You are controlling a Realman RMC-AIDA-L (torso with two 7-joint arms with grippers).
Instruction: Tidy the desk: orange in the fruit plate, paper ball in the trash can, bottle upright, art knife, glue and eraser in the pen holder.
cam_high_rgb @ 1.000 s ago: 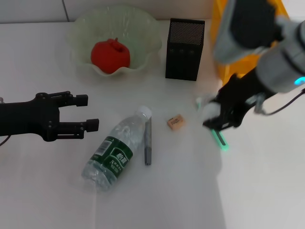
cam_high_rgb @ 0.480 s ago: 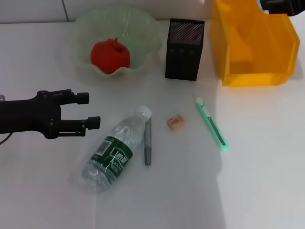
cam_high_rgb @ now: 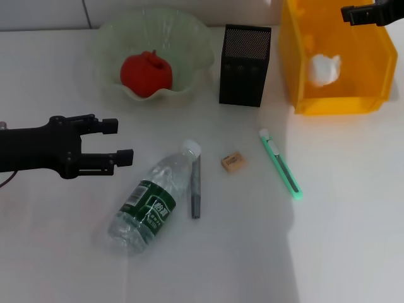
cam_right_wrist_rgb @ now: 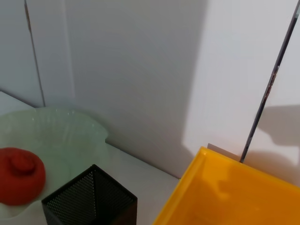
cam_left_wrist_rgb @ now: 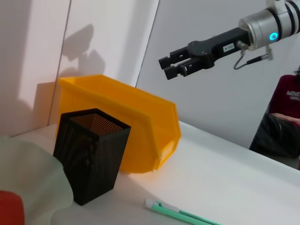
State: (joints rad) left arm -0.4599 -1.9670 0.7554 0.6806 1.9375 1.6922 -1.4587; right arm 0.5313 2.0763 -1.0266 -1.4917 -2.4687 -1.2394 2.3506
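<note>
A red orange sits in the pale green fruit plate. The white paper ball lies inside the yellow trash can. My right gripper hovers open above that bin; the left wrist view shows it with nothing between its fingers. The bottle lies on its side mid-table, with the grey glue stick along its neck. The eraser and the green art knife lie to its right. My left gripper is open, just left of the bottle.
The black mesh pen holder stands between the plate and the trash can. A white wall runs behind them. The table's front and right parts are bare white surface.
My right gripper carried the paper ball from above the art knife up to the trash can and let go; the ball now lies inside. The left gripper edged slightly right.
</note>
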